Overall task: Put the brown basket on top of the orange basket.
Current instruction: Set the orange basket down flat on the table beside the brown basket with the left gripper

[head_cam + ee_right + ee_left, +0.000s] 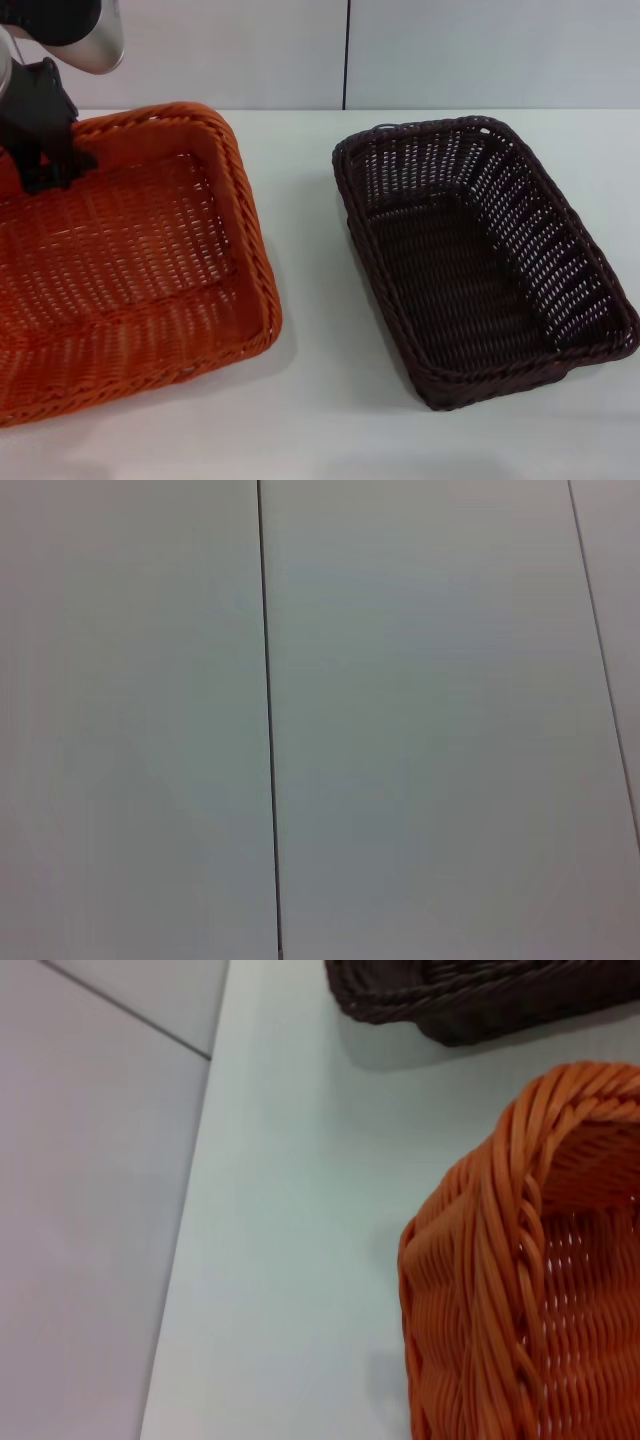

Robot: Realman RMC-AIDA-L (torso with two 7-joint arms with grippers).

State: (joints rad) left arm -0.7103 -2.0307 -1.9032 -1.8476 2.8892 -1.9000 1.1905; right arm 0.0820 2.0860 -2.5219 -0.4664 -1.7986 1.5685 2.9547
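Note:
The orange basket lies at the left of the white table, and its left end runs out of the head view. The brown basket sits on the table to its right, a gap apart, and is empty. My left gripper is black and is at the far rim of the orange basket, near its back left. The left wrist view shows a corner of the orange basket's braided rim up close and an edge of the brown basket farther off. My right gripper is out of view.
The white table shows bare between the two baskets and along its front edge. A pale panelled wall stands behind the table. The right wrist view shows only wall panels.

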